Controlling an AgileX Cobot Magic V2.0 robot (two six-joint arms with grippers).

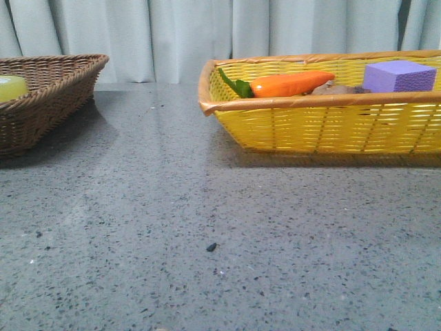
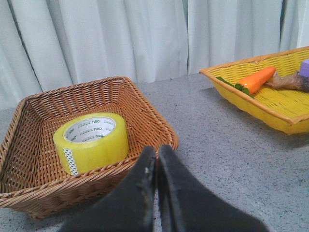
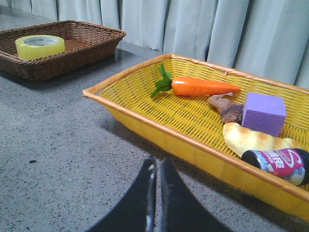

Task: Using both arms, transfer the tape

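Note:
The yellow tape roll [image 2: 91, 141] lies flat in the brown wicker basket [image 2: 145, 108], white core with green lettering facing up. It also shows in the right wrist view [image 3: 40, 46] and as a sliver at the left edge of the front view [image 1: 10, 87]. My left gripper [image 2: 156, 153] is shut and empty, just outside the basket's near corner, short of the tape. My right gripper [image 3: 157, 165] is shut and empty above the table, in front of the yellow basket [image 3: 145, 126]. Neither gripper shows in the front view.
The yellow basket [image 1: 324, 127] at the right holds a toy carrot [image 3: 198, 87], a purple block [image 3: 263, 113], a brown root, a yellow bread-like item [image 3: 253, 140] and a small can [image 3: 277, 164]. Grey speckled table [image 1: 207, 227] lies between the baskets. Curtain behind.

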